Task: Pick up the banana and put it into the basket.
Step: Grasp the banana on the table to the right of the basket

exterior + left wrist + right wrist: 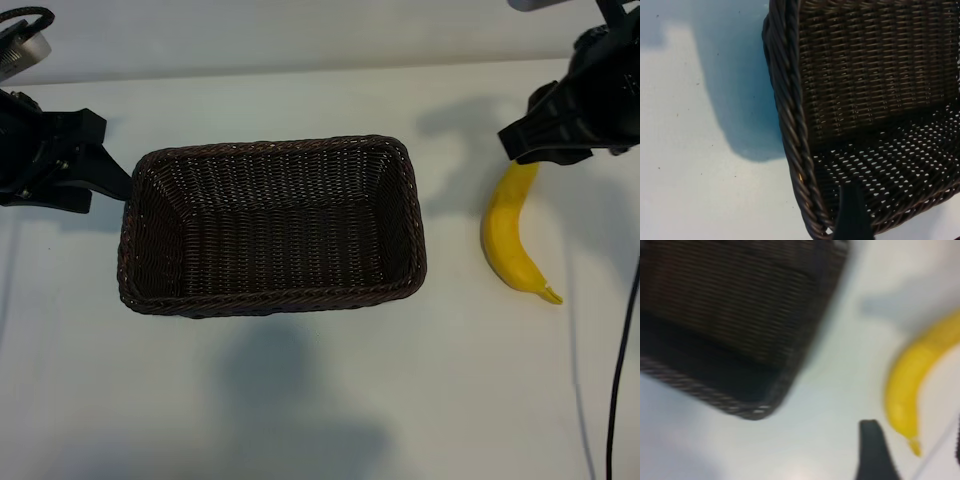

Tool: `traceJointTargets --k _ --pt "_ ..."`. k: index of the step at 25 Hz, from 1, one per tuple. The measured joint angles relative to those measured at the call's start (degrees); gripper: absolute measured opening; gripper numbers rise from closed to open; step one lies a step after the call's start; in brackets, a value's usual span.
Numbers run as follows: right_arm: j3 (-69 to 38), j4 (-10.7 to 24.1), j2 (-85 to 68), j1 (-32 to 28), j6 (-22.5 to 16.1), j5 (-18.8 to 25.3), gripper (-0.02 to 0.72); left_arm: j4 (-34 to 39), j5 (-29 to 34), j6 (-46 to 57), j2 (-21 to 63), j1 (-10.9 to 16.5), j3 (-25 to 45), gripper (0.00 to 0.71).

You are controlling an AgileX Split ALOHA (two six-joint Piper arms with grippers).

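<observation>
Right gripper: above the banana's upper end, holding nothing; its fingers are apart.
Left gripper: spread apart, just beside the basket's left end.
Table: white, carrying everything.
Basket: one, empty, mid-table.
Banana: one, on the table right of the basket, apart from it.

Yellow curved banana on table, just beside empty dark wicker basket
</observation>
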State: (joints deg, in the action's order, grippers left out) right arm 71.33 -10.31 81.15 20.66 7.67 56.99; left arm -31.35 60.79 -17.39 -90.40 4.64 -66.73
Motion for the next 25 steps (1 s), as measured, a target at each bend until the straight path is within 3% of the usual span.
traceJointTargets --k 2,5,11,21,25 --pt "0.0 1.1 2.1 -0.5 -1.1 0.1 0.517 -0.1 -0.2 0.0 0.0 0.0 0.0 0.547" --pt "0.0 1.3 6.1 -0.5 -2.6 -0.7 0.571 -0.2 -0.3 0.0 0.0 0.0 0.0 0.547" --pt "0.0 1.3 15.4 -0.5 -6.4 -4.6 0.554 -1.1 -0.8 -0.3 0.3 0.0 0.0 0.547" --pt "0.0 0.4 24.5 -0.9 -8.8 -11.9 0.547 -1.6 -1.5 -0.4 0.4 0.0 0.0 0.547" --pt "0.0 3.7 27.6 -1.5 -12.2 -13.1 0.547 -1.7 -1.6 -0.4 0.4 0.0 0.0 0.547"
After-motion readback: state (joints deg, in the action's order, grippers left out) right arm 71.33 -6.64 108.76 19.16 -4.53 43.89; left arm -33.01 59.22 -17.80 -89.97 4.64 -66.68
